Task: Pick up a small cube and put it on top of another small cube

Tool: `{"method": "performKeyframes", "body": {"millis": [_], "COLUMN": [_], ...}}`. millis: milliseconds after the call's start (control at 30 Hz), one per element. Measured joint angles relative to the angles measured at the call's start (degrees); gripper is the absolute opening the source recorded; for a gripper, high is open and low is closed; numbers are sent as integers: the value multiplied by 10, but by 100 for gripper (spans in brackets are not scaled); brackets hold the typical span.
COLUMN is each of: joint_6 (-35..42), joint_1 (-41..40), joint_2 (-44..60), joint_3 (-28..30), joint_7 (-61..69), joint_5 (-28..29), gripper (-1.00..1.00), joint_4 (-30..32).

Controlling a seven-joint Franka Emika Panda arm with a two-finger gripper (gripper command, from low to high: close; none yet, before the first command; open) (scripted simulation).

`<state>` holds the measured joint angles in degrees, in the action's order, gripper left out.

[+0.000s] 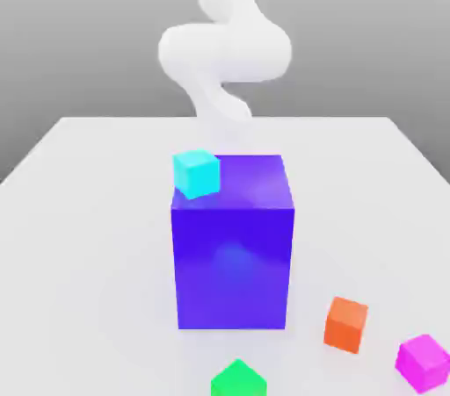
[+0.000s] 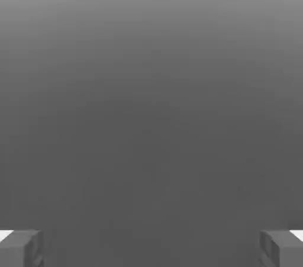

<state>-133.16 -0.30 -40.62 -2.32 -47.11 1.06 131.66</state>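
The small magenta cube (image 1: 424,362) lies on the white table at the front of the exterior view's right. A small orange cube (image 1: 345,324) sits just to its left, and a small green cube (image 1: 238,379) rests at the front edge near the middle. My white arm (image 1: 224,52) rises behind the big block, far from all three. In the hand view my gripper (image 2: 151,249) is open: its two grey fingertips (image 2: 21,248) stand wide apart with nothing between them, facing plain grey.
A big blue-violet block (image 1: 232,254) stands in the middle of the table (image 1: 79,236). A small cyan cube (image 1: 196,173) sits on its top, at the front corner on the exterior view's left.
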Motion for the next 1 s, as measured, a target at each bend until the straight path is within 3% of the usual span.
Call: {"method": "performKeyframes", "body": {"millis": [533, 1000], "joint_6": [-88, -172], "joint_1": [9, 94], "joint_2": [336, 617], "joint_3": [-131, -168], "joint_7": [-105, -165], "joint_5": [100, 144], "gripper": [0, 0], "joint_4": [-8, -14]}}
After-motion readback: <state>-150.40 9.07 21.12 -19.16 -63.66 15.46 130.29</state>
